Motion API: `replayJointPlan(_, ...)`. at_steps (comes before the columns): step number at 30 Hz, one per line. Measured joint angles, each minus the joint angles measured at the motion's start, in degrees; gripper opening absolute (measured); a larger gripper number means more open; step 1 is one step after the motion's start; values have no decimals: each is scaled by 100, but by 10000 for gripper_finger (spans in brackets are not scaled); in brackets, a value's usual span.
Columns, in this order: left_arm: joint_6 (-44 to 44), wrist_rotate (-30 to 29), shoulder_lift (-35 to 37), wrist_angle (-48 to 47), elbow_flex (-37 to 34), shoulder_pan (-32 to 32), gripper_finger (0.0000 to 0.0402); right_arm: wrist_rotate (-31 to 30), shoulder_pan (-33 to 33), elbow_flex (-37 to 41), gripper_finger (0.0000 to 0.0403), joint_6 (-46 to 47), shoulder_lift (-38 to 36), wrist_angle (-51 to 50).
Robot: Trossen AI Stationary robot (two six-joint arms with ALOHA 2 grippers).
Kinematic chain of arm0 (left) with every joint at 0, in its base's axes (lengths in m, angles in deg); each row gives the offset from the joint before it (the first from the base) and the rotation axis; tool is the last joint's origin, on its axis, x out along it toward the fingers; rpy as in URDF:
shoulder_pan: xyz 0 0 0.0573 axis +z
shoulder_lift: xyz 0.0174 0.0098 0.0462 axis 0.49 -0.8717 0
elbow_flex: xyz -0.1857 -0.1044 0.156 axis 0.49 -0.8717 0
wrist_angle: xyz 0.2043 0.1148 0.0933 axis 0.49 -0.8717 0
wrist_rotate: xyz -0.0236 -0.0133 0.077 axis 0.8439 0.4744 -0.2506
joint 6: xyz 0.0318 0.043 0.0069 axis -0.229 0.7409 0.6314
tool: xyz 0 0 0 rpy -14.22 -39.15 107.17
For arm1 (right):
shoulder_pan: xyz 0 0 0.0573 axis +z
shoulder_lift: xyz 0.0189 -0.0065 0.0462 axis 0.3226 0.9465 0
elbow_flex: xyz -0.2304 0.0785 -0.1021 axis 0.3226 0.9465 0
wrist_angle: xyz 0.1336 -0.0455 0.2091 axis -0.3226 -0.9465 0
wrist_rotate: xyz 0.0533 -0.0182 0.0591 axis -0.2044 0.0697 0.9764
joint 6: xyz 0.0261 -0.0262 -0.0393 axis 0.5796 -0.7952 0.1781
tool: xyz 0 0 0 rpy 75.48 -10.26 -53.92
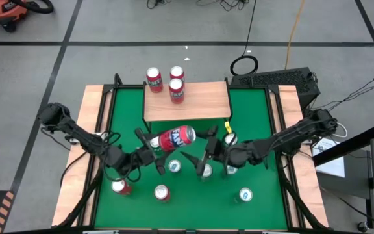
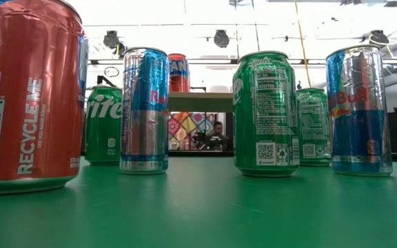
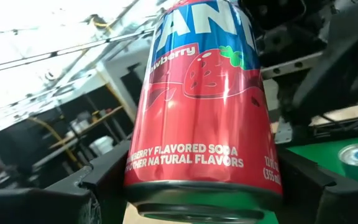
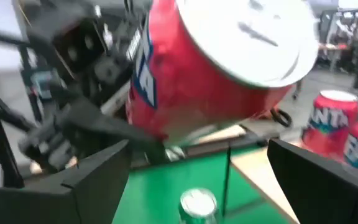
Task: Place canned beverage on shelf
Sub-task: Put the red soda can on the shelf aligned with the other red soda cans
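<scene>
A red strawberry soda can (image 1: 176, 138) hangs on its side over the green table (image 1: 265, 162), just in front of the light-wood shelf (image 1: 197, 104). My left gripper (image 1: 154, 145) is shut on the end of the can that points toward the table's left. Three more red cans (image 1: 177, 91) stand on the shelf. My right gripper (image 1: 202, 148) is open at the can's lid end (image 4: 241, 34). Its two fingers (image 4: 98, 171) are spread wide below and beside the can, and no touch shows. My left gripper pinches the can's side wall near its bottom end (image 3: 166, 171) between its two fingers, one on each side. The fingers come about level from the table's left and lie along the can. The can is lifted clear of the table, roughly level, with its lid toward the right.
Several cans stand on the near half of the table: red ones (image 1: 121, 187) at the near left, green and blue-silver ones (image 1: 245, 194) in the middle and right. In the low view they form a row (image 2: 266, 114). A black case (image 1: 274, 79) lies behind the table.
</scene>
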Motion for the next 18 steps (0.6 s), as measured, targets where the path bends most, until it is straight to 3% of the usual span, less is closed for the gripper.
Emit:
replayJointPlan(5,8,-92,0,-28,0,0,287,324,-265,219,368,-82,0,871)
replayJointPlan(10,136,-87,0,-24,0,-10,287,1362,-522,223,368,68,-2,1358)
replayJointPlan(18,160,-56,0,-8,2,-7,287,1904,-743,223,364,124,-2,1910)
